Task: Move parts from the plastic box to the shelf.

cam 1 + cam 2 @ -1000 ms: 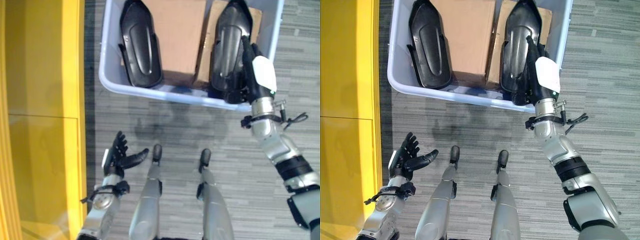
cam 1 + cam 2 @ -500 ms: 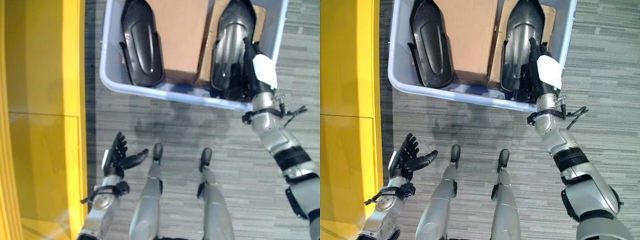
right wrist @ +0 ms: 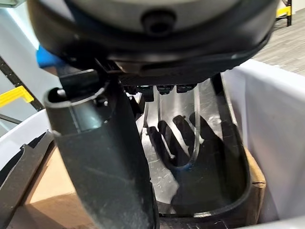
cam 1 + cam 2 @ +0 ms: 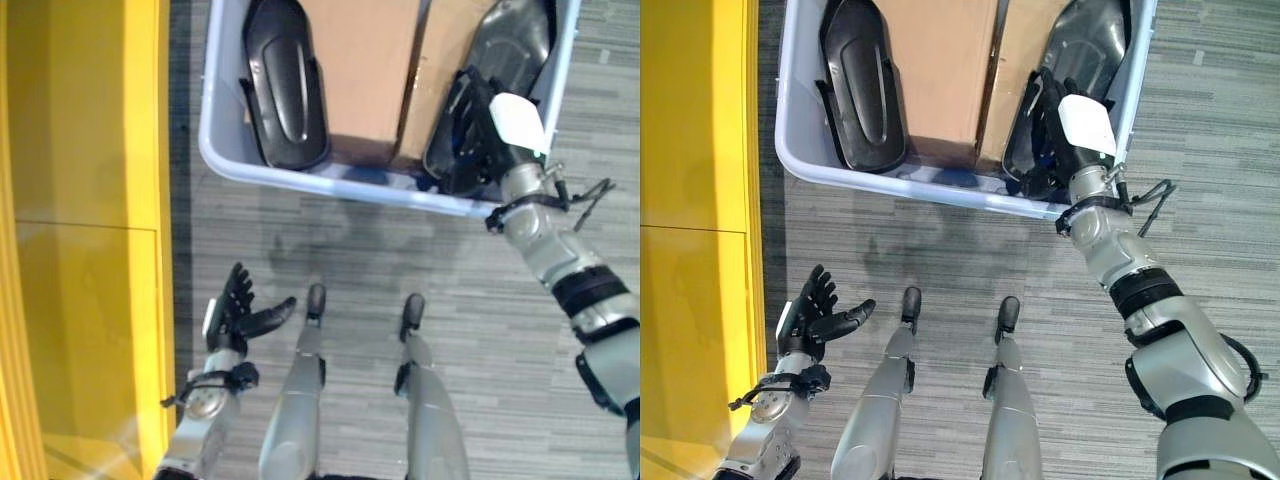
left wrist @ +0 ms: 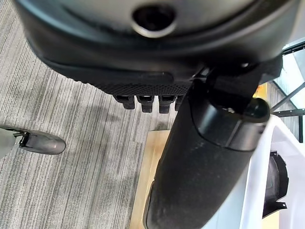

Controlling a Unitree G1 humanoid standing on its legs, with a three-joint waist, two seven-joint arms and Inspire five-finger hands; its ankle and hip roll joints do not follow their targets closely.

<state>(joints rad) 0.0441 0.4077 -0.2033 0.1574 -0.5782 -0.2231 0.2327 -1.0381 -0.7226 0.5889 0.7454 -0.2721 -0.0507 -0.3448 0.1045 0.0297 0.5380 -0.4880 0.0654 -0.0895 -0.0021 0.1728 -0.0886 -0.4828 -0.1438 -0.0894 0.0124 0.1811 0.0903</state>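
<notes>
My right hand (image 4: pixel 478 128) reaches into the plastic box (image 4: pixel 215 150), fingers spread, uncurled, over the near black part (image 4: pixel 505 60). Its long axis runs 7 to 1 o'clock. Left hand (image 4: pixel 232 312) open, well apart at 7.

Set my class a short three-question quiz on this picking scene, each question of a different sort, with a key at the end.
1. True or false: the robot's left hand is inside the pale blue plastic box.
2. How many black moulded plastic parts lie in the box? A) one B) two C) four
3. Fill in: between the left black part and the right black part sits brown ____.

Key:
1. False: it hangs open over the grey carpet beside the yellow shelf; the right hand is the one in the box.
2. B
3. Cardboard
</notes>
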